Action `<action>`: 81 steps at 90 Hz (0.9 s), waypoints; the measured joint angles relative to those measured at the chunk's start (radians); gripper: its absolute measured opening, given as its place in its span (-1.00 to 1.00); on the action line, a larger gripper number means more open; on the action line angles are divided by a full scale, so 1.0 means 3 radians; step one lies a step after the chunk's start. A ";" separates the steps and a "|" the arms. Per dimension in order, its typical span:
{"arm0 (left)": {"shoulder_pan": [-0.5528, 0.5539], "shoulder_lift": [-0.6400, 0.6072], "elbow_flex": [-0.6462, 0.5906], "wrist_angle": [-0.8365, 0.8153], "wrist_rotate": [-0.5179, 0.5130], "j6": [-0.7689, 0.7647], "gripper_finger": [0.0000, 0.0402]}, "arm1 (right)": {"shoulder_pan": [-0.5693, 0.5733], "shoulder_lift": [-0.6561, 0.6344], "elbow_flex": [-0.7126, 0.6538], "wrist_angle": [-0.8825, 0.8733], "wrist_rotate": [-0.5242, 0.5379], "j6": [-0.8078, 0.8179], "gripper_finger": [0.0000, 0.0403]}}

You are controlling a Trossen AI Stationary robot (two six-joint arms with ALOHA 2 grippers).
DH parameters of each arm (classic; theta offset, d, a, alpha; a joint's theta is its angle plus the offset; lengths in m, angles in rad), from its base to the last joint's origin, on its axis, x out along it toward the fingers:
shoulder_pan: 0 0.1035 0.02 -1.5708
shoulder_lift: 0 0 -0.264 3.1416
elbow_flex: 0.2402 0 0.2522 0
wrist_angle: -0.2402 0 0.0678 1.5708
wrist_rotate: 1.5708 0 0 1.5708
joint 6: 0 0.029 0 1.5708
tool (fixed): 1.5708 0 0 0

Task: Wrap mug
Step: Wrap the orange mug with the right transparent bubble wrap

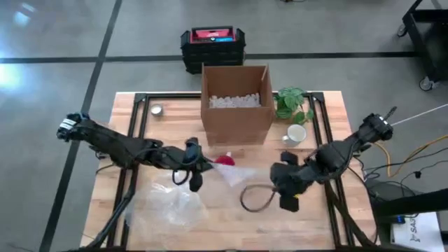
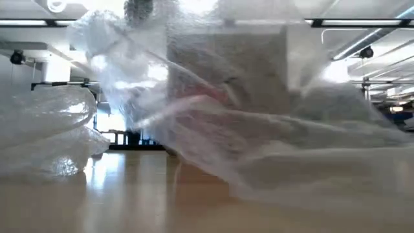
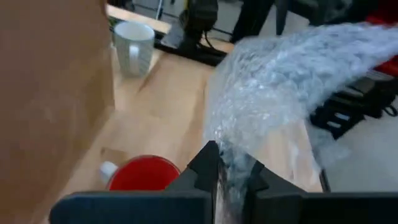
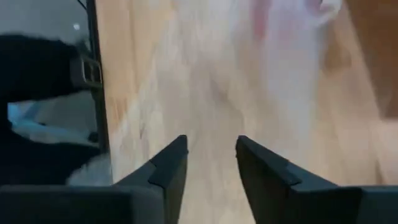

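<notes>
The left gripper (image 1: 198,166) is sitting left of centre in the overhead picture, its fingers pinched together on a sheet of bubble wrap (image 1: 234,173); in the left wrist view the fingers (image 3: 208,163) are closing on the wrap (image 3: 280,81), which is billowing up toward the upper right of that frame. Farther left and lower in the overhead picture, a loose heap of clear wrap (image 1: 170,208) is lying on the wooden table (image 1: 329,126). Just right of the left gripper, the red mug (image 1: 224,160) is lying at the centre of the frame, partly under the held sheet and just below a cardboard box (image 1: 236,105) filled with white packing. Right of the box, a small green plant (image 1: 292,103) is standing above a white mug (image 1: 296,134). A dark looped cable (image 1: 255,197) is lying at lower centre. The right gripper (image 1: 285,187) is hovering right of centre, its fingers (image 4: 165,168) standing apart and holding nothing.
</notes>
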 joint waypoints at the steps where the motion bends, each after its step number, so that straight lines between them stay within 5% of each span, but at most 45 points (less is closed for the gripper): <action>1: 0.0000 -0.0002 0.0000 -0.0001 0.0000 0.0000 -0.99 | 0.0025 0.0008 -0.0036 0.0047 0.0014 0.0023 -0.28; 28: 0.0002 0.0214 -0.0003 -0.0002 0.0026 -0.0011 -0.99 | 0.0307 0.0573 -0.1091 0.1500 0.0398 0.0226 -0.22; 51: 0.0004 0.0234 -0.0004 0.0037 0.0026 -0.0011 -1.00 | 0.0585 0.1158 -0.1298 0.1620 -0.0604 0.0678 -0.40; 81: 0.0050 0.0370 -0.0003 0.0456 -0.0004 0.0208 -0.99 | 0.0967 0.1017 -0.1212 0.1509 -0.0634 0.1493 -0.66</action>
